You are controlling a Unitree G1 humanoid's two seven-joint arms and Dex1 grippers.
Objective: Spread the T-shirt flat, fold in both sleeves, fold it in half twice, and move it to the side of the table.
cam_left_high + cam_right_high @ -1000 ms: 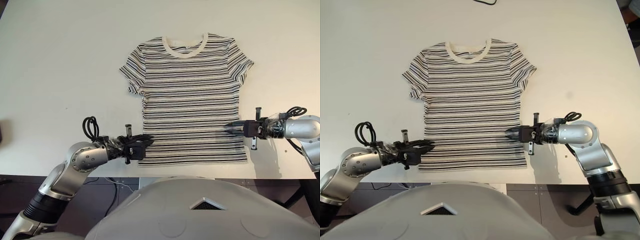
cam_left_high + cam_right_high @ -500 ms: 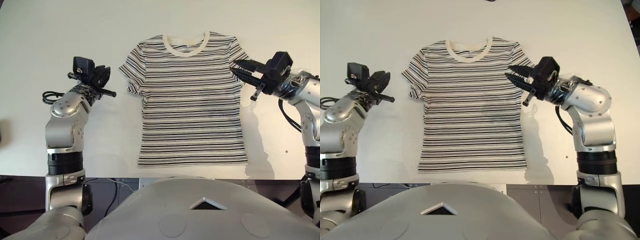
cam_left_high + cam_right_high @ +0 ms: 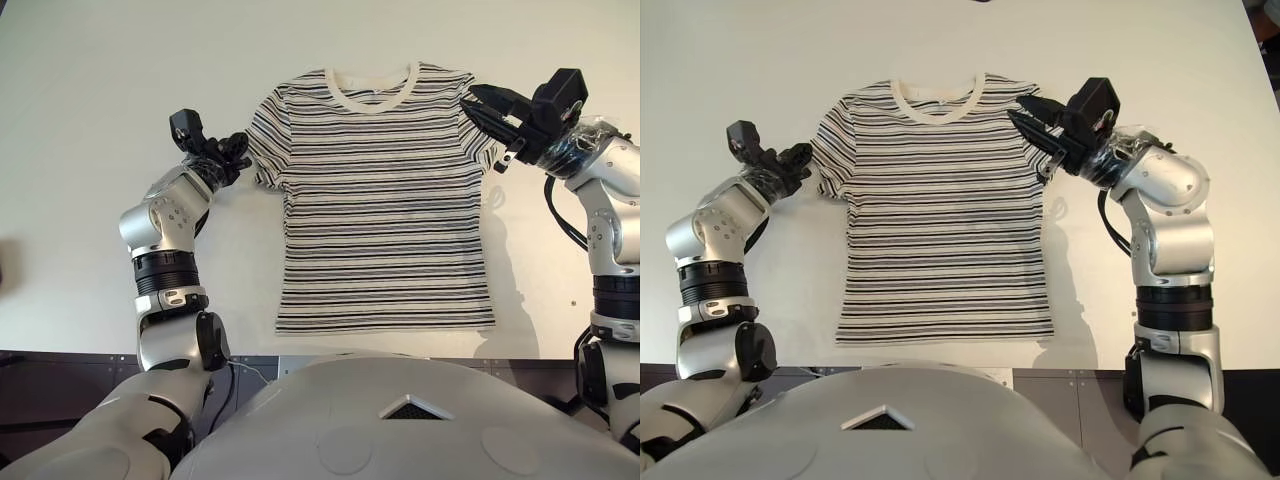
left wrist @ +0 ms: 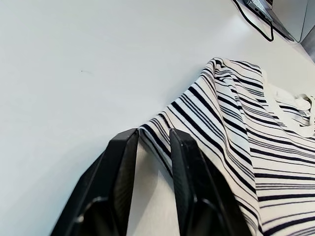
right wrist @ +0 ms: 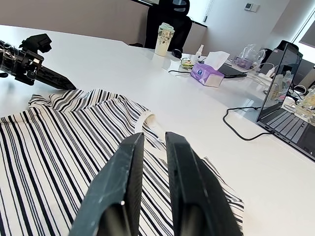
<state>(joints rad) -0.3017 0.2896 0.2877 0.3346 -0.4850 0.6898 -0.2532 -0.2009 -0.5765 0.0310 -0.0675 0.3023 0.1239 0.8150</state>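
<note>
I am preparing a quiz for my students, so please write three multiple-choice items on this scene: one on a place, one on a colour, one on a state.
1. Where on the T-shirt is the left gripper? A at the bottom hem; B at the sleeve on the robot's left; C at the chest.
2. What colour is the collar? A red; B cream; C black.
3. How do the sleeves lie? A both folded in; B one folded in; C both spread out.
Answers: B, its fingers straddle that sleeve's edge; B, the neck band is plain cream; C, both lie flat on the table.
</note>
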